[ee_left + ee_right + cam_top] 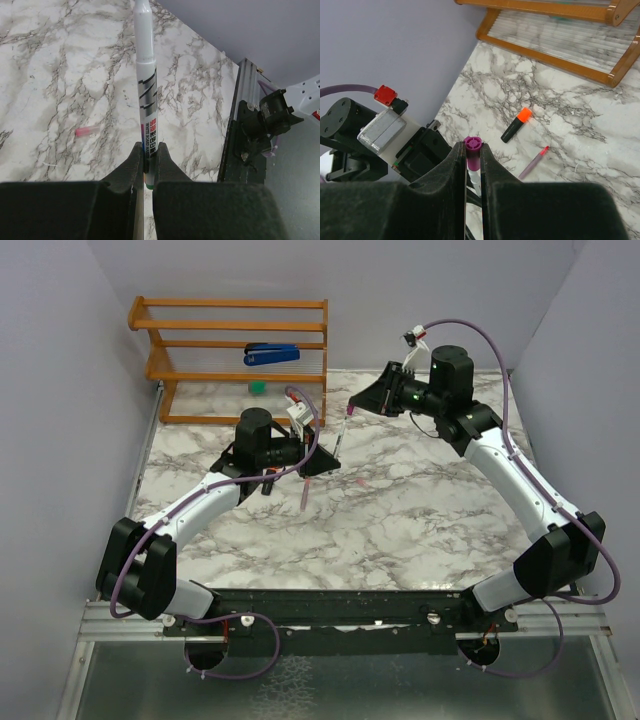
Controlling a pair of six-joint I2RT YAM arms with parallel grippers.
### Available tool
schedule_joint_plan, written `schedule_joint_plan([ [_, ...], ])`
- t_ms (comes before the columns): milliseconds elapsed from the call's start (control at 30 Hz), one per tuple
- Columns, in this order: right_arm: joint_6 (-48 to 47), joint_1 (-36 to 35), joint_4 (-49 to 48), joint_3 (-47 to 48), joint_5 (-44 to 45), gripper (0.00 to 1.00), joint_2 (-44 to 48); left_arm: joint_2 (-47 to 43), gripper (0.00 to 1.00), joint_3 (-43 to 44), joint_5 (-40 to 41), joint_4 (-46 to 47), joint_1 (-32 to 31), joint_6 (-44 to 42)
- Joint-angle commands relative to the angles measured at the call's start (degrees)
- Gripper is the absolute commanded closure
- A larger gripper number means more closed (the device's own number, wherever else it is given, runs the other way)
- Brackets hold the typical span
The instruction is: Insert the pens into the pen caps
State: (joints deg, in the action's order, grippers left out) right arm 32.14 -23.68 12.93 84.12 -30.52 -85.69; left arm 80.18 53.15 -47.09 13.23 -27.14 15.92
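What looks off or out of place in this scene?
Nothing damaged or spilled. The left hand grips a white pen, the right hand a purple cap. A small pink cap lies loose on the marble.

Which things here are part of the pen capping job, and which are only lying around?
Job: white pen held by left gripper; purple cap held by right gripper; black marker with orange cap; pink pen.
Lying around: wooden rack; blue stapler; green object.

Marble-look glossy table (420, 510), wooden rack (200, 350) (varnished), smooth plastic pen (146, 90), matt black gripper (146, 167).
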Motion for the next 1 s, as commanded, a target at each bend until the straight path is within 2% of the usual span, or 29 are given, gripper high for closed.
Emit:
schedule_joint_plan([
  [0,0.38,-0.4,-1.19,0.59,-1.86,0.99,0.52,-0.28,1.0,0.49,-1.34,1.63,-0.2,0.51],
  [600,-0.25,-2.02,-0.6,-0.33,-2.52,1.0,-0.87,-0.47,1.0,0.12,-1.29,1.97,-0.18,0.8],
  [967,-5.53,-3.79,5.39,-0.2,-1.93,1.0,-0.62,-0.04,1.0,3.16,-0.81,-1.3,0.53,-2.35],
])
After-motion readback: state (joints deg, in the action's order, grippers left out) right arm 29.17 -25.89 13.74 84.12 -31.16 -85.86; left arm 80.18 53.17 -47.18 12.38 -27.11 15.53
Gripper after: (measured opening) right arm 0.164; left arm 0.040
